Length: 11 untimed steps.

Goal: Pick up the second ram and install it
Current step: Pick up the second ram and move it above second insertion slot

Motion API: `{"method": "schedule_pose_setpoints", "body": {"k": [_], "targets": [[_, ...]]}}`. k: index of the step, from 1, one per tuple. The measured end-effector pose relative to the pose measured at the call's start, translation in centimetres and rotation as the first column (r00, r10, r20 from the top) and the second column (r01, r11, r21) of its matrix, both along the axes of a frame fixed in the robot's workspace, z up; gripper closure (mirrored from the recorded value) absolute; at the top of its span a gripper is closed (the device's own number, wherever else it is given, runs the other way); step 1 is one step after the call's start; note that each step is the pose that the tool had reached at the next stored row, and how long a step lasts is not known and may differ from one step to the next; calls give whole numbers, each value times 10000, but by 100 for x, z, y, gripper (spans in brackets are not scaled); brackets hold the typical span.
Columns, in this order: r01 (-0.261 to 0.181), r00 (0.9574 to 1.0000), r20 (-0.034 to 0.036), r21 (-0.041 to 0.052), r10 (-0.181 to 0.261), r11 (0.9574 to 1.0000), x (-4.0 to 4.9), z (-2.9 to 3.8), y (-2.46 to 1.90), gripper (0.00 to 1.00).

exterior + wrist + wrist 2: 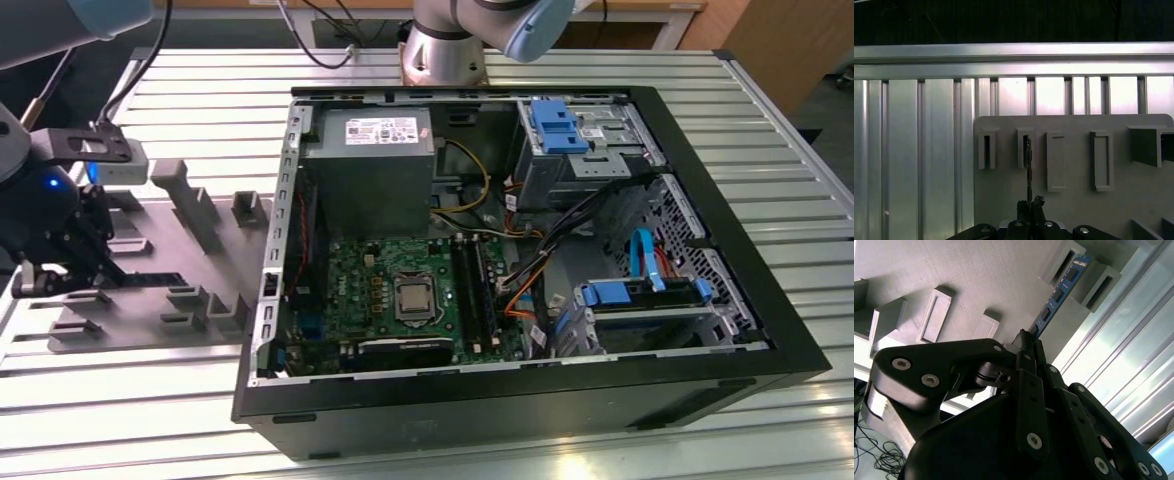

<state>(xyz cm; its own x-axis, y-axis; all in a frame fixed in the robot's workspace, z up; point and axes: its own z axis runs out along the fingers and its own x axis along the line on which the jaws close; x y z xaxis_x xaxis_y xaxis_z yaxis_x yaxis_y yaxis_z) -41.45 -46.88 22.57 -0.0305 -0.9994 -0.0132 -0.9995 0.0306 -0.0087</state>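
Note:
The second ram [1056,297] is a thin dark-blue stick with black chips. It is held on edge above the grey holder tray [174,250], at the exterior view's left. Its far end hangs above the grey slot blocks [1089,277]. My gripper [1026,342] is shut on its near end, with both black fingers pressed against the board. In the first wrist view the second ram [1028,167] shows edge-on as a thin dark line, running from above a tray slot down to my gripper [1029,204]. In the exterior view my gripper [110,275] hangs low over the tray beside the second ram [154,281].
An open black computer case [534,400] lies to the exterior view's right of the tray. It holds a green motherboard [380,270] with long memory slots [470,285], a grey power supply [367,165] and blue drive brackets [554,125]. The table [134,420] is ribbed aluminium.

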Motion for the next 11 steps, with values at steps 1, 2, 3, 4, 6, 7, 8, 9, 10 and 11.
{"method": "schedule_pose_setpoints", "body": {"k": [1,2,3,4,6,7,8,9,10,11], "targets": [[0,10000,-1,-1,0,10000,0,4,0,86],[0,10000,-1,-1,0,10000,0,7,0,86],[0,10000,-1,-1,0,10000,0,11,0,86],[0,10000,-2,-1,0,10000,0,16,0,86],[0,10000,0,-1,0,10000,0,23,0,86],[0,10000,0,0,0,10000,0,26,0,86],[0,10000,0,0,0,10000,0,30,0,86],[0,10000,-1,-1,0,10000,0,34,0,86],[0,10000,-1,-1,0,10000,0,38,0,86],[0,10000,-1,-1,0,10000,0,43,0,86]]}}
